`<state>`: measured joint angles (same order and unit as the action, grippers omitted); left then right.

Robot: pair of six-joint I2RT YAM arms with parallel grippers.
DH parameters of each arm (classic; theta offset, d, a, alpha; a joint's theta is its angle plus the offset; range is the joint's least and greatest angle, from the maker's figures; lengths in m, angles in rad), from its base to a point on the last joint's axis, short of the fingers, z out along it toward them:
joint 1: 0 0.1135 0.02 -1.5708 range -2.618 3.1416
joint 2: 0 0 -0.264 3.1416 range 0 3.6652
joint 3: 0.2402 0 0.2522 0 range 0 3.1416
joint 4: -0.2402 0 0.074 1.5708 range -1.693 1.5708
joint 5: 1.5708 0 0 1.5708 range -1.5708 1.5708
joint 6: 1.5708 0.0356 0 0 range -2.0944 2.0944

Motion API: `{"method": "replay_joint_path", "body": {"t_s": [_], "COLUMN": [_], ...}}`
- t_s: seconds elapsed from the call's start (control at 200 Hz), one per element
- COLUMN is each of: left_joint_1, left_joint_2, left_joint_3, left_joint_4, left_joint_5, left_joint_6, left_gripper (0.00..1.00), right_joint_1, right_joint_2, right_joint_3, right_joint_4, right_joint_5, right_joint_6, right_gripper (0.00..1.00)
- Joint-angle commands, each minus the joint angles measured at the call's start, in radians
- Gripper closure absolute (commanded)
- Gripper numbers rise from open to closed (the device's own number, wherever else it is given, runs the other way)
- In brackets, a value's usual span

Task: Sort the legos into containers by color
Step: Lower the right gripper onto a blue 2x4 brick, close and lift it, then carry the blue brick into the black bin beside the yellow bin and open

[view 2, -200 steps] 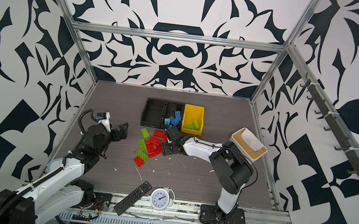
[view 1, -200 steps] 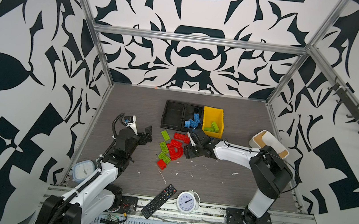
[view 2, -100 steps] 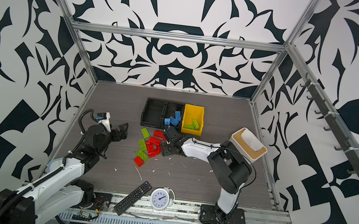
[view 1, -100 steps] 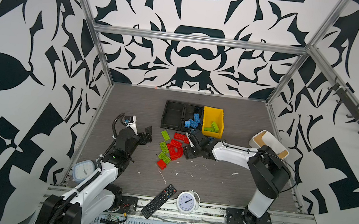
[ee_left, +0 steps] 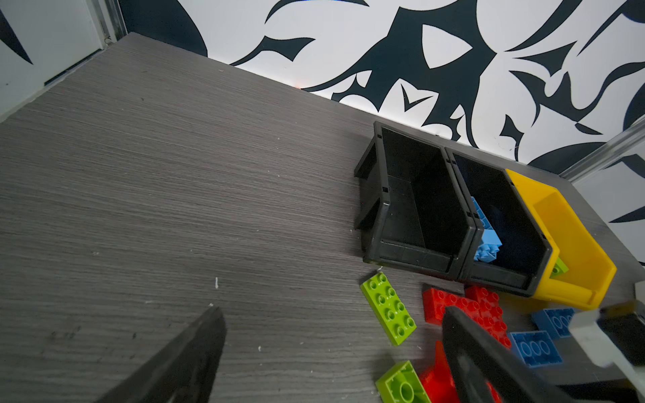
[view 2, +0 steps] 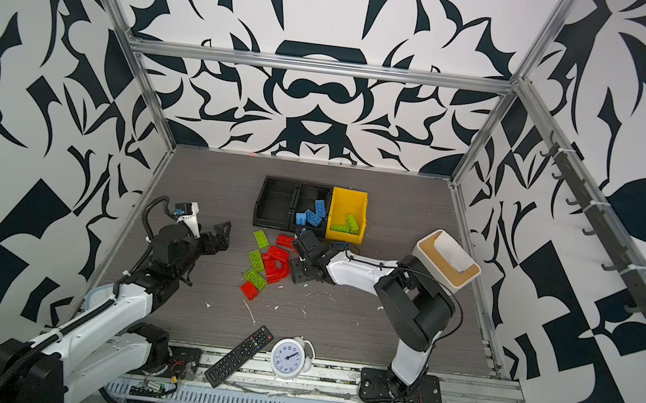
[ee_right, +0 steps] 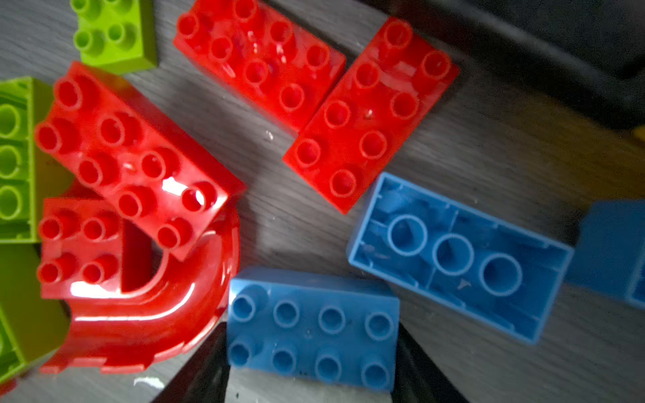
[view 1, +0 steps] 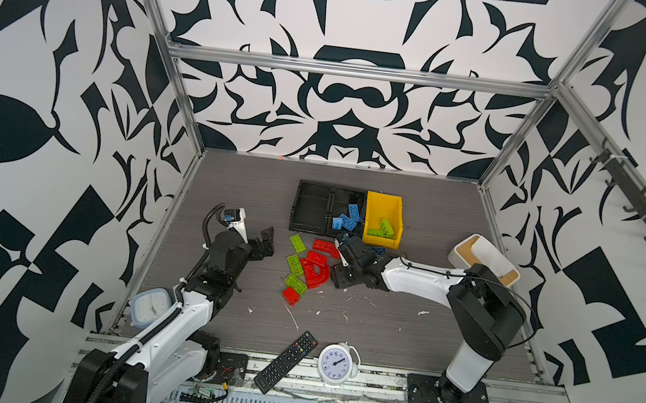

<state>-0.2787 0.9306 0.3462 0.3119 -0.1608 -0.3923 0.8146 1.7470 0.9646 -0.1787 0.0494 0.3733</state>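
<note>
Loose red and green legos lie mid-table around a red arch (view 1: 318, 277). Behind them stand the containers: an empty black bin (view 1: 312, 209), a joined black bin (view 1: 359, 198) with blue bricks (view 1: 346, 218), and a yellow bin (view 1: 384, 201) with green bricks (view 1: 383, 228). My right gripper (view 1: 341, 261) is low at the pile's right edge. In the right wrist view it (ee_right: 310, 349) is shut on a studs-up blue brick (ee_right: 312, 328), a finger against each end, beside an upturned blue brick (ee_right: 457, 258). My left gripper (view 1: 264, 241) hovers open left of the pile, nothing between its fingers (ee_left: 195, 349).
A white box with a wooden rim (view 1: 484, 258) stands at the right beside the right arm. A remote (view 1: 286, 361) and a white alarm clock (view 1: 335, 363) lie at the front edge, a pale blue clock (view 1: 149, 307) at the front left. White scraps dot the table.
My right gripper has edged left toward the pile and its jaws have narrowed onto the blue brick. The left arm has not moved.
</note>
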Motion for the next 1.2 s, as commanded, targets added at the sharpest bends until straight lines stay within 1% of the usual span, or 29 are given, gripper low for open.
{"method": "replay_joint_path", "body": {"t_s": [0.0,0.185,0.295,0.39,0.69,0.775,0.865,1.195], "left_joint_1": [0.004,0.004,0.004,0.004,0.004,0.004,0.004,0.004], "left_joint_2": [-0.007,0.0,-0.003,-0.003,-0.014,-0.031,-0.039,-0.051], "left_joint_3": [0.007,0.009,0.007,0.005,0.01,0.006,0.001,0.004], "left_joint_4": [0.003,0.006,0.006,0.01,-0.002,-0.006,-0.005,-0.017], "left_joint_5": [-0.007,-0.002,0.005,0.017,0.021,0.017,0.008,0.004], "left_joint_6": [-0.002,-0.004,-0.003,-0.004,-0.004,-0.004,-0.003,0.002], "left_gripper": [0.01,0.01,0.01,0.01,0.01,0.01,0.01,0.01], "right_joint_1": [0.007,0.01,0.008,0.002,-0.055,-0.078,-0.1,-0.138], "right_joint_2": [-0.084,-0.176,-0.199,-0.175,-0.063,-0.036,-0.003,0.08], "right_joint_3": [-0.019,-0.03,-0.011,0.046,0.201,0.209,0.235,0.308], "right_joint_4": [0.008,0.004,0.008,0.002,0.074,0.144,0.177,0.225], "right_joint_5": [0.021,0.033,0.074,0.111,0.11,0.123,0.118,0.114], "right_joint_6": [0.017,0.03,0.022,-0.008,-0.07,-0.069,-0.066,-0.052], "right_gripper": [0.42,0.46,0.45,0.45,0.45,0.44,0.44,0.41]}}
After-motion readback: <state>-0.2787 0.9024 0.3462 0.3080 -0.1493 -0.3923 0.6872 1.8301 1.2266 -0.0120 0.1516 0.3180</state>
